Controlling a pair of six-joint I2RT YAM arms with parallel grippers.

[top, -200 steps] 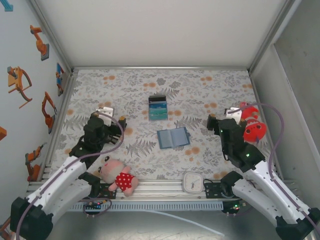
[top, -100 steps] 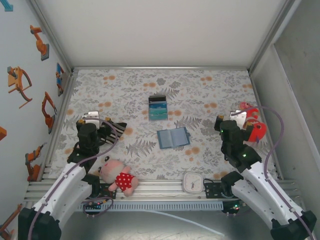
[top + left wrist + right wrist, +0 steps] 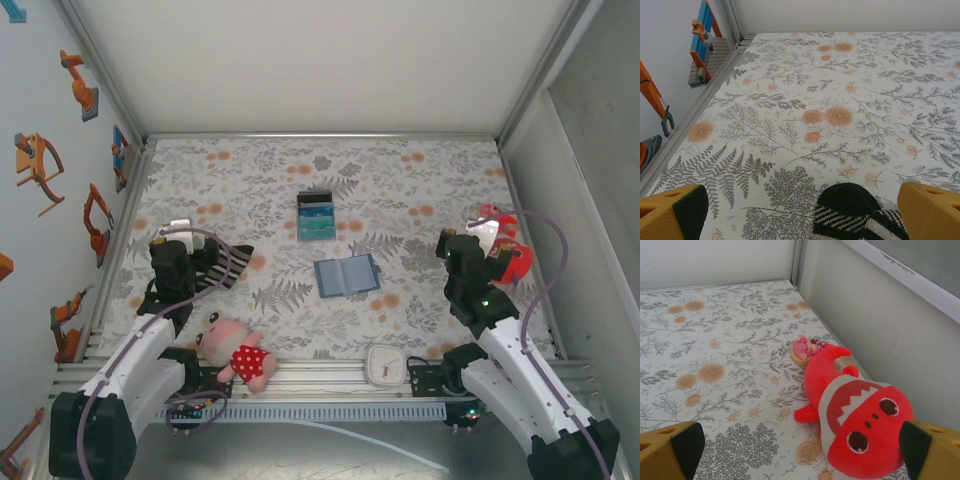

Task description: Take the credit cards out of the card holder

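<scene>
Floral tabletop [image 3: 420,180] holds the card holder [image 3: 346,275] midway between the left tool [image 3: 183,232] and right tool [image 3: 478,232], both gaping empty.

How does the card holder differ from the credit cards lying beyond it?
The card holder is one steel-blue colour; the credit cards run from black to teal. The card holder lies open, two panels side by side; the credit cards overlap in a short row. The card holder looks wider than the credit cards. Both lie flat on the floral table, apart.
</scene>
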